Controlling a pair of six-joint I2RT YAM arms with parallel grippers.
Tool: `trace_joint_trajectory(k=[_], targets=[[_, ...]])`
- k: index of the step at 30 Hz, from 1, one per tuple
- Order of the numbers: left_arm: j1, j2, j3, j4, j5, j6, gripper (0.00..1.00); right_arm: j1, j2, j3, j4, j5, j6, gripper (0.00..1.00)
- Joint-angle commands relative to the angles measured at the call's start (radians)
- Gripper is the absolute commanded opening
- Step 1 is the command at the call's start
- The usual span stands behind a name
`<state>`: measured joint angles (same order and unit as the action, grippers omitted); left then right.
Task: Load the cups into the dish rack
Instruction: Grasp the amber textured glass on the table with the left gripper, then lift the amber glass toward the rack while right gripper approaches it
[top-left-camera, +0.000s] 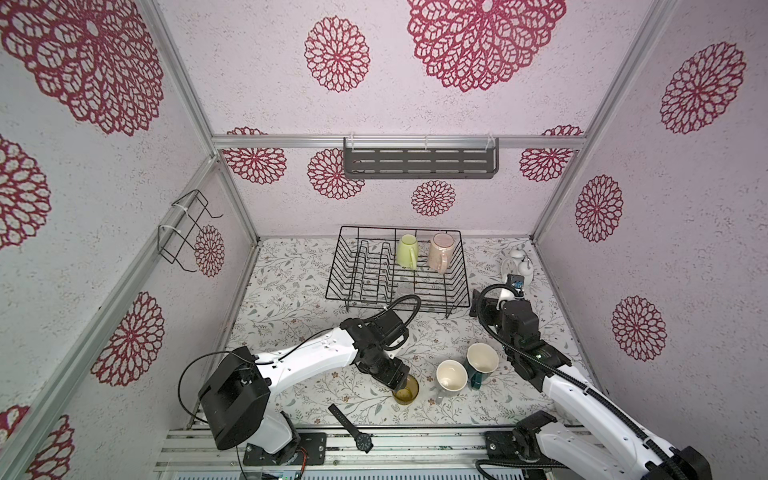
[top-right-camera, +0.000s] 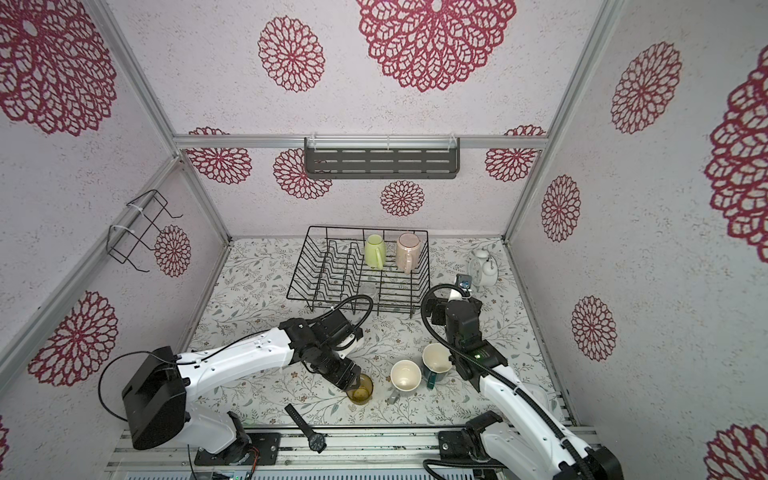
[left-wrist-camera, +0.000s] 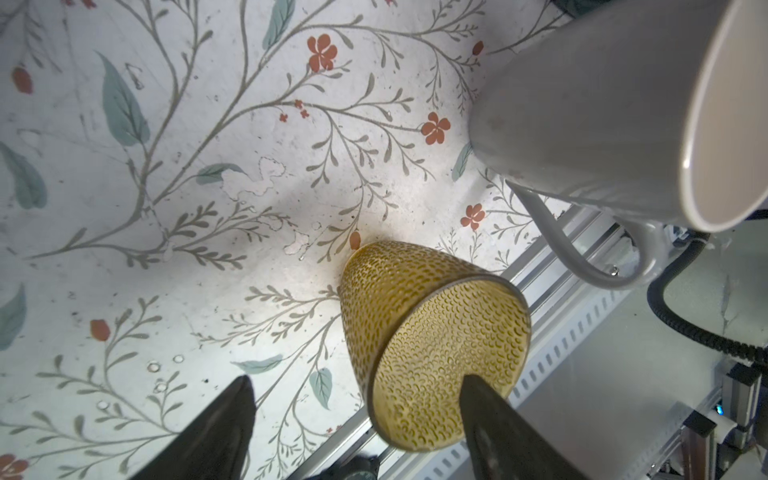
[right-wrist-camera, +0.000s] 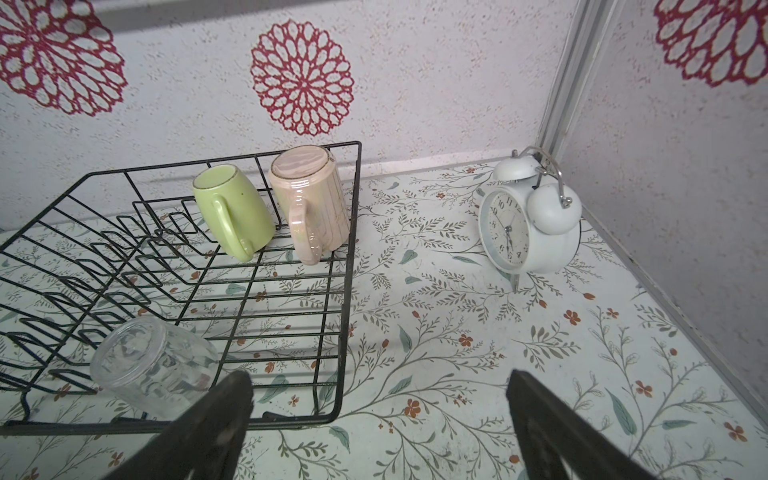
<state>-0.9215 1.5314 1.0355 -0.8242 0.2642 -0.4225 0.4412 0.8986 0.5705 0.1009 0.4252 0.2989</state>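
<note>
left pincer (left-wrist-camera: 352, 384): open, lowered over the amber tumbler (top-left-camera: 407, 392); in the left wrist view one finger (left-wrist-camera: 486, 415) reaches in at the tumbler's mouth and the other hangs outside its wall with a gap, so the glass is not clamped.
amber tumbler: upright on the table (top-left-camera: 299, 291), near the front edge, left of the two mugs and well apart from the dish rack (top-left-camera: 365, 266).
grey mug (top-left-camera: 451, 376): upright on the table just right of the tumbler, mouth up, handle towards the front edge.
dark teal mug (top-left-camera: 481, 361): upright just beside the grey mug, on its right and a little farther back; whether the two touch i cannot tell.
right pincer (right-wrist-camera: 380, 380): fingers spread wide with nothing between them, above the table near the rack's front right corner.
dish rack: black wire, at the back middle of the table, plate dividers on its left half.
yellow-green mug (top-left-camera: 406, 251): in the rack's far right part, base up and leaning, handle towards the front.
pink mug (top-left-camera: 440, 251): just right of the yellow-green mug, also base up and leaning, beside the rack's right wall.
clear glass (right-wrist-camera: 149, 370): in the rack near its front side, base up and tilted, beside the dividers.
alarm clock (top-left-camera: 517, 266): white, in the back right corner of the table.
wristwatch (top-left-camera: 353, 428): black, lying across the table's front edge.
</note>
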Motion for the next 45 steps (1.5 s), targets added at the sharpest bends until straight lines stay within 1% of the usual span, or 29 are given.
trace_joint_trajectory(k=[1,4,5,6,7,8,9,10,11,14,17,20,23,26,28,31,33,34,37,39,42,45], targets=[[-0.033,0.045,0.026,-0.006,-0.041,0.012,0.72,-0.004,-0.024,0.008,0.036,0.02,-0.01,0.99],[-0.054,0.087,0.067,-0.058,-0.079,0.033,0.67,-0.003,-0.03,0.004,0.035,0.023,0.002,0.99],[-0.054,0.09,0.073,-0.062,-0.077,0.036,0.61,-0.005,-0.032,0.003,0.037,0.019,0.005,0.99],[-0.054,0.089,0.075,-0.059,-0.076,0.038,0.5,-0.005,-0.035,0.002,0.037,0.013,0.005,0.99],[-0.055,0.082,0.074,-0.056,-0.075,0.043,0.34,-0.005,-0.036,0.0,0.037,0.008,0.005,0.99],[-0.054,0.075,0.075,-0.058,-0.069,0.049,0.2,-0.004,-0.038,0.0,0.035,0.006,0.006,0.99],[-0.053,0.066,0.08,-0.068,-0.049,0.058,0.12,-0.005,-0.039,0.0,0.03,0.004,0.01,0.99],[-0.053,0.053,0.088,-0.078,-0.033,0.066,0.07,-0.005,-0.042,0.003,0.023,0.002,0.022,0.99],[-0.051,0.039,0.095,-0.087,-0.025,0.072,0.04,-0.007,-0.044,0.008,0.013,-0.003,0.039,0.99],[-0.044,-0.031,0.104,-0.082,-0.025,0.08,0.04,-0.019,-0.038,0.049,-0.048,-0.076,0.098,0.99],[-0.018,-0.111,0.113,-0.059,-0.045,0.093,0.04,-0.029,-0.006,0.14,-0.191,-0.058,0.217,0.99],[0.029,-0.199,0.111,-0.018,-0.077,0.103,0.03,-0.038,0.008,0.202,-0.22,-0.193,0.237,0.99],[0.104,-0.3,0.055,0.107,-0.078,0.096,0.03,-0.05,-0.008,0.225,-0.249,-0.256,0.317,0.99],[0.189,-0.403,-0.001,0.247,-0.093,0.08,0.04,-0.092,-0.004,0.218,-0.182,-0.478,0.362,0.99],[0.236,-0.467,-0.067,0.395,-0.113,0.065,0.05,-0.108,0.02,0.203,-0.086,-0.686,0.409,0.99],[0.269,-0.537,-0.174,0.651,-0.179,0.056,0.04,-0.13,0.08,0.208,0.029,-0.962,0.53,0.99],[0.276,-0.551,-0.211,0.776,-0.24,0.057,0.04,-0.132,0.131,0.23,0.079,-1.1,0.603,0.99],[0.284,-0.547,-0.213,0.813,-0.253,0.062,0.03,-0.132,0.158,0.243,0.105,-1.163,0.638,0.99],[0.297,-0.498,-0.193,0.882,-0.226,0.091,0.02,-0.129,0.219,0.259,0.182,-1.304,0.715,0.99],[0.304,-0.456,-0.167,0.896,-0.19,0.102,0.02,-0.117,0.242,0.263,0.222,-1.342,0.755,0.99],[0.31,-0.401,-0.14,0.919,-0.124,0.076,0.01,-0.088,0.264,0.25,0.351,-1.368,0.859,0.98],[0.312,-0.369,-0.154,1.011,-0.039,0.048,0.01,-0.05,0.295,0.247,0.427,-1.373,0.931,0.96]])
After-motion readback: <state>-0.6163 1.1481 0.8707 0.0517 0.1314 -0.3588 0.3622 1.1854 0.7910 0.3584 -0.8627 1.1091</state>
